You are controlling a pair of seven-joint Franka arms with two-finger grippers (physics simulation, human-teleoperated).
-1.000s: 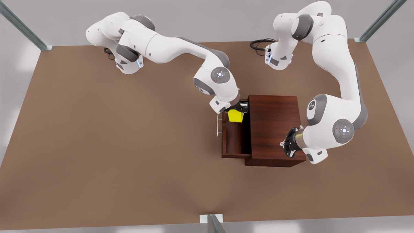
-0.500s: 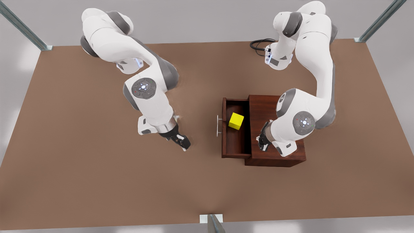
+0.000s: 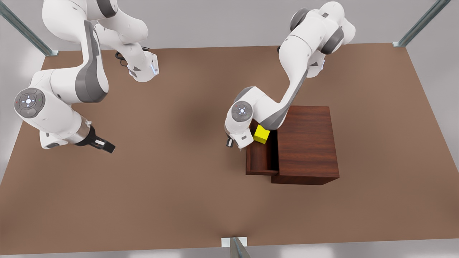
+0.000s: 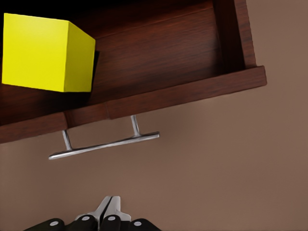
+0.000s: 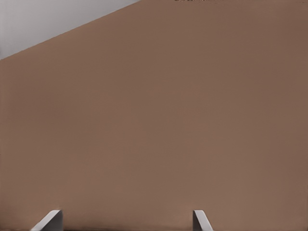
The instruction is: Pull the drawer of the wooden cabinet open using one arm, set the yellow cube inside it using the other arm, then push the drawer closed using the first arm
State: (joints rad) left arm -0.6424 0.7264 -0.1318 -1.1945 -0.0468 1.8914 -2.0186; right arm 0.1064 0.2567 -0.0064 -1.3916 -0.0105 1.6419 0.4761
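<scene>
The wooden cabinet (image 3: 306, 143) stands on the table with its drawer (image 3: 260, 159) pulled out toward the front view's left. Inside the drawer, at its far end, lies the yellow cube (image 3: 261, 134) (image 4: 45, 53), touched by neither gripper. My left gripper (image 3: 230, 142) (image 4: 110, 206) is shut and empty, just outside the drawer front and a short way off the silver bar handle (image 4: 103, 148). The left arm's wrist covers the handle in the front view. Far off at the front view's left, my right gripper (image 3: 107, 147) (image 5: 127, 219) hangs open over bare table.
The brown table (image 3: 172, 186) runs wide around the cabinet. Both arm bases sit at its far edge, with a black cable (image 3: 120, 57) beside one. Metal frame posts (image 3: 236, 247) stand at the corners and the middle of the near edge.
The right gripper let go of the cube in the drawer and drew away to the front view's left. The left arm swung from over the cabinet to the drawer's front.
</scene>
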